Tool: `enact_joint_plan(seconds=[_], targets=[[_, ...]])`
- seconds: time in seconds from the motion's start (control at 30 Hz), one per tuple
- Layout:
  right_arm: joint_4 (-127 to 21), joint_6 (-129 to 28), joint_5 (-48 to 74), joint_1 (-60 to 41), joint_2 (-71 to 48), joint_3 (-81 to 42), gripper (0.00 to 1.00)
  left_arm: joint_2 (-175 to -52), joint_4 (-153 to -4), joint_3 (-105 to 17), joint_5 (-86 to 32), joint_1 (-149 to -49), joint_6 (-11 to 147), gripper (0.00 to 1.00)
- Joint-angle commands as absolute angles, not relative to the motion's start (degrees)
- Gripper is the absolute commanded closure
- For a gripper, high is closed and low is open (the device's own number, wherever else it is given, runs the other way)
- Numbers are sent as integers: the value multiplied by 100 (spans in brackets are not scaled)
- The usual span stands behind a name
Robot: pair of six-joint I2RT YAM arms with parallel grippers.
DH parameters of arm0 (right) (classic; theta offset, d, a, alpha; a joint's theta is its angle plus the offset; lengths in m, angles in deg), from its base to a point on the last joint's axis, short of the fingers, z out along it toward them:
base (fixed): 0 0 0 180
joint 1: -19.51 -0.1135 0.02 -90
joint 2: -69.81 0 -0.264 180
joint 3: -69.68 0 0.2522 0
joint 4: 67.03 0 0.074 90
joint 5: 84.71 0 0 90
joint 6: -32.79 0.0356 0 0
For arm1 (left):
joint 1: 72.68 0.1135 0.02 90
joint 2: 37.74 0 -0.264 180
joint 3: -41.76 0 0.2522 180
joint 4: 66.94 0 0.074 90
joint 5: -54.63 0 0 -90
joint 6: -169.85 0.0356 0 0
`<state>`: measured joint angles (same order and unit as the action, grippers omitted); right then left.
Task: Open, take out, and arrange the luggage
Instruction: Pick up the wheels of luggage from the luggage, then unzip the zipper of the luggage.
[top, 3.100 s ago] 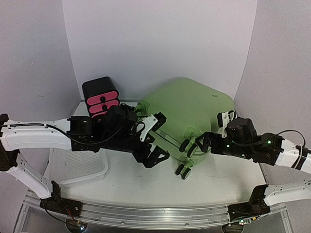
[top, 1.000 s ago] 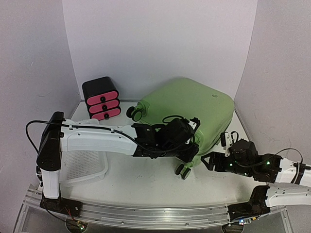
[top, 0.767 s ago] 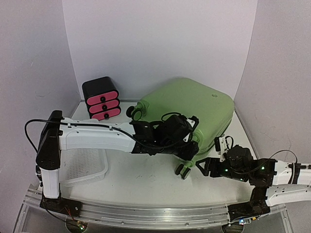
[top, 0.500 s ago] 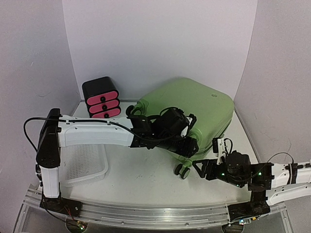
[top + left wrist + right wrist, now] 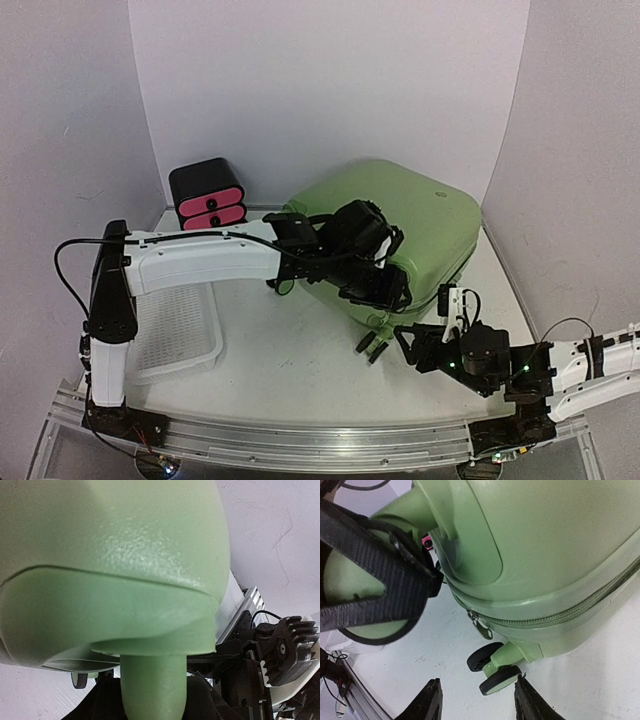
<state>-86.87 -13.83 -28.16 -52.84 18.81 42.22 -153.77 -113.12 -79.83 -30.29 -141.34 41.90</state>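
Luggage (image 5: 420,215) sits tilted at back-right of table (image 5: 290,370) w/ left gripper (image 5: 388,290) clamped on its green corner post, so hold that steady while right gripper (image 5: 480,702), jaws apart & empty by wheels (image 5: 492,672), should rise to pinch zip pull (image 5: 481,628) squarely.

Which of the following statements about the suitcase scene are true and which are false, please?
1. The zipper of the luggage is closed where the right wrist view shows it. True.
2. The right tool is clamped on a wheel. False: its fingers stand apart, gripping nothing.
3. The left tool holds a green stem of the luggage. True.
4. The drawer box sits inside the white basket. False: it stands apart from the basket, farther back by the wall.
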Motion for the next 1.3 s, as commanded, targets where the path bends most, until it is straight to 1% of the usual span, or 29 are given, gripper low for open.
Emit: enact_joint_plan(seconds=[0.0,0.2,0.5,0.63,0.8,0.93,1.03,1.13,1.27], targets=[[-9279,-1695,-3399,-5349,1771,4097,52,-14973,-9623,-9317,-3101,-13976,3930,100],[-9490,-1809,-3879,-5456,1664,4073,51,-15148,-9384,-9849,-3105,-13964,3699,100],[-10061,-2035,-4745,-5486,1504,4266,58,-15329,-9344,-10342,-2966,-13976,3481,100],[-10742,-2142,-4959,-5489,1074,4404,58,-15323,-9337,-10366,-2966,-13973,3494,100],[-11180,-2233,-5096,-5484,268,4189,58,-15314,-9335,-10379,-2957,-13967,3503,100],[-11766,-2511,-5189,-5476,-127,4153,57,-15274,-9341,-10371,-2961,-13971,3507,100],[-11871,-2586,-5512,-5475,-327,4009,57,-15223,-9344,-10321,-2966,-13974,3473,100],[-12094,-2722,-5576,-5458,-625,3829,56,-15235,-9338,-10316,-2947,-13974,3400,100],[-12121,-2537,-5870,-5458,-907,3626,56,-15317,-9336,-10446,-2867,-13972,3290,100]])
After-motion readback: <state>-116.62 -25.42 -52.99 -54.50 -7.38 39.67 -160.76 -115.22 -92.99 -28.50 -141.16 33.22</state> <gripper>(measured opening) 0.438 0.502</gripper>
